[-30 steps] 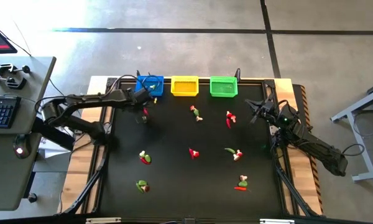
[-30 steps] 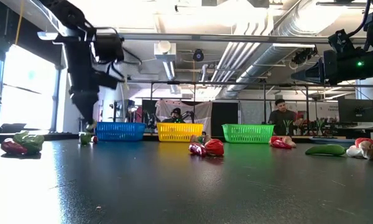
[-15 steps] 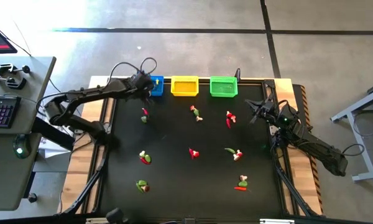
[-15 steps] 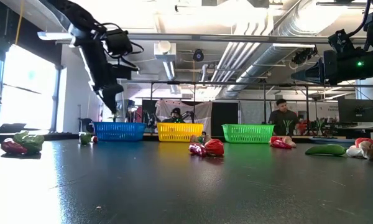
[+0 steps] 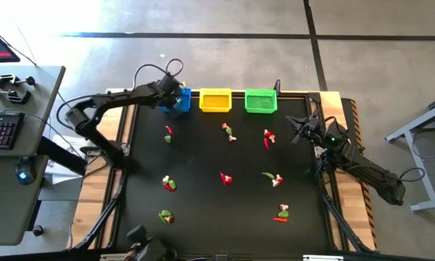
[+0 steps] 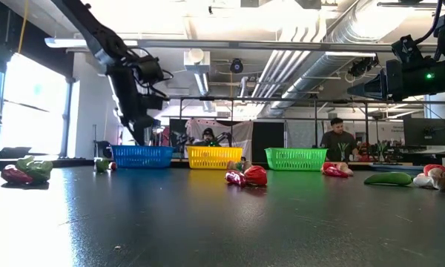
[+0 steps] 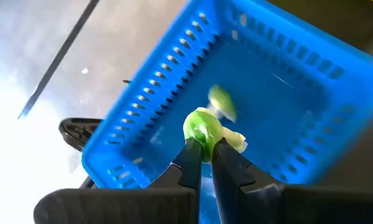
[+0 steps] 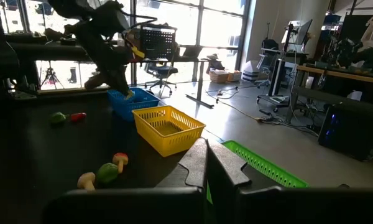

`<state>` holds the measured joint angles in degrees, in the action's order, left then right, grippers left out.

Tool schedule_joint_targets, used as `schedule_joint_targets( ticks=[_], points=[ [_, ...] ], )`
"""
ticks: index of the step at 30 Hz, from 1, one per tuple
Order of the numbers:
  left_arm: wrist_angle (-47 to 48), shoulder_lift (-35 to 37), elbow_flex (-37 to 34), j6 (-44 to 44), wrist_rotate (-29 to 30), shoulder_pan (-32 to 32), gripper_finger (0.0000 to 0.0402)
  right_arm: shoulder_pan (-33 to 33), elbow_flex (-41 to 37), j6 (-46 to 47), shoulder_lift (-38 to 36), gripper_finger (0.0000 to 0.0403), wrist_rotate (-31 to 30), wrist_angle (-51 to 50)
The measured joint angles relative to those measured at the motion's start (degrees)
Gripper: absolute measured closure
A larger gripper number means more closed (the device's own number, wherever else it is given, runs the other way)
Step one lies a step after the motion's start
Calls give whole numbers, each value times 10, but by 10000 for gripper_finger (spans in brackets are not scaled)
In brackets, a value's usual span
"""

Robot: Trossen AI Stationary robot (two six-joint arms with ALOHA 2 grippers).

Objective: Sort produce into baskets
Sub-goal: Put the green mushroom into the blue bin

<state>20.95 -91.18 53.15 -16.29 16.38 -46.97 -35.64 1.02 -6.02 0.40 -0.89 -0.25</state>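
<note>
My left gripper (image 5: 179,99) hangs over the blue basket (image 5: 171,106) at the table's far left, shut on a small green produce piece (image 7: 202,128). It also shows in the low view (image 6: 142,138) just above the blue basket (image 6: 142,156). Another green piece (image 7: 221,102) and a whitish bit (image 7: 237,142) show over the basket's floor. The yellow basket (image 5: 214,100) and the green basket (image 5: 260,101) stand beside it along the far edge. My right gripper (image 5: 296,133) waits shut and empty at the table's right edge. My left gripper pinches the green piece by its lower side (image 7: 202,142) between its two fingertips (image 7: 190,155). The fingers point down into the blue basket from above. The piece is lifted clear, above the basket's floor.
Several produce pieces lie on the black table: red and green ones (image 5: 168,133) near the blue basket, others at mid table (image 5: 228,132) (image 5: 267,137) (image 5: 225,178) (image 5: 273,178) and toward the near edge (image 5: 169,183) (image 5: 164,215) (image 5: 281,212). A person (image 6: 336,141) sits beyond the table.
My left gripper has risen from low over the table beside the red and green piece and gone toward the far edge, ending above the blue basket. My right arm has kept still.
</note>
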Motion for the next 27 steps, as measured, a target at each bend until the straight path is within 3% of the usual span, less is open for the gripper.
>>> schedule_joint_targets(
  ticks=[9,21,27],
  points=[
    [-39,-17,0,-24,6,-36,385,0,0,0,0,402,0,0],
    [-21,-14,0,-43,7,-43,303,0,0,0,0,402,0,0],
    [-4,27,0,-69,12,-23,307,0,0,0,0,402,0,0]
  ],
)
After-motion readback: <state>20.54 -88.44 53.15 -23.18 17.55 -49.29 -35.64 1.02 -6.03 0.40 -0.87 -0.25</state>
